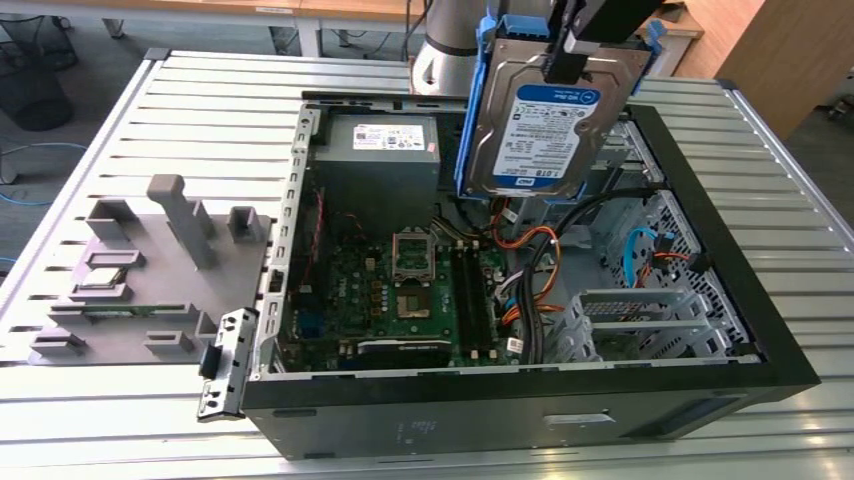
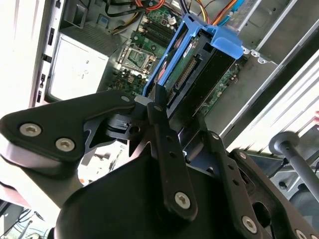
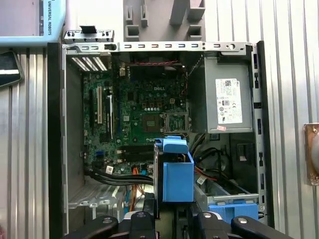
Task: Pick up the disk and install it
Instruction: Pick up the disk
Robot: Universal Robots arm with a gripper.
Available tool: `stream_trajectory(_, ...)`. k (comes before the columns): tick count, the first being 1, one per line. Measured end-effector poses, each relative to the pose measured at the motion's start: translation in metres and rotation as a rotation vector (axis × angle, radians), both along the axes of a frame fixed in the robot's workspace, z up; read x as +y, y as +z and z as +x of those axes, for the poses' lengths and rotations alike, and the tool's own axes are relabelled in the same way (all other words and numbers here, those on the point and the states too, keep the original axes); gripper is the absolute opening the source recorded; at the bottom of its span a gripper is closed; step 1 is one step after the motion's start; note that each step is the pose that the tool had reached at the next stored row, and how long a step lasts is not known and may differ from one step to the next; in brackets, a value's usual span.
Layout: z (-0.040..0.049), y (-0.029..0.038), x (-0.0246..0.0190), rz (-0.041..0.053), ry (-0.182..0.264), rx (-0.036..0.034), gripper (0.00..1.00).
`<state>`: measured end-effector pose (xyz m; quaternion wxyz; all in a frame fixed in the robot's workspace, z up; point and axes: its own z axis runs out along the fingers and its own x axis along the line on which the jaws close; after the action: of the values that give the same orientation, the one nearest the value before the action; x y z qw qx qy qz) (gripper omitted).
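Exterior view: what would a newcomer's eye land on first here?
The disk, silver with a bright blue frame, hangs clamped in the arm's jaws over the open computer case. Inside the case lie a green circuit board and orange cables, with a grey power box beside the disk on the exterior view's left. The case rests on a slatted metal table.

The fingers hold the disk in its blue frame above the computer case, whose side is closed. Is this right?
Not quite: the computer case is open, its motherboard exposed, as the exterior view shows. The fingers do hold the disk in the air above it.
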<state>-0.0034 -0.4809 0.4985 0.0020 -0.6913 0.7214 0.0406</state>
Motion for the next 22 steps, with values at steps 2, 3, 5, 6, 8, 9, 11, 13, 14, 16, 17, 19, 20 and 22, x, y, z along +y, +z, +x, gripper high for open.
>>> stream_trajectory(2,0.0015,0.0,-0.0026,-0.0003,-0.001,0.0,0.35)
stream_trajectory(3,0.0021,0.0001,-0.0038,-0.0005,-0.001,0.0001,0.35)
stream_trajectory(5,0.0035,0.0001,-0.0063,-0.0008,-0.002,0.0001,0.35)
stream_trajectory(6,0.0041,0.0,-0.0076,-0.0008,-0.002,0.0001,0.35)
stream_trajectory(8,0.0055,0.0,-0.0102,-0.0011,-0.003,0.0001,0.35)
stream_trajectory(9,0.0062,0.0001,-0.0115,-0.0013,-0.003,0.0002,0.35)
stream_trajectory(11,0.0076,0.0001,-0.0139,-0.0016,-0.004,0.0002,0.35)
stream_trajectory(13,0.009,0.0,-0.0164,-0.0018,-0.005,0.0002,0.35)
stream_trajectory(14,0.0097,0.0,-0.0177,-0.0019,-0.005,0.0002,0.35)
stream_trajectory(16,0.011,0.0,-0.0201,-0.0022,-0.006,0.0003,0.35)
stream_trajectory(17,0.0117,0.0,-0.0214,-0.0023,-0.006,0.0003,0.35)
stream_trajectory(19,0.0131,0.0,-0.0238,-0.0026,-0.007,0.0004,0.35)
stream_trajectory(20,0.0138,0.0,-0.0252,-0.0027,-0.007,0.0003,0.35)
stream_trajectory(22,0.0152,0.0001,-0.0277,-0.003,-0.008,0.0004,0.35)
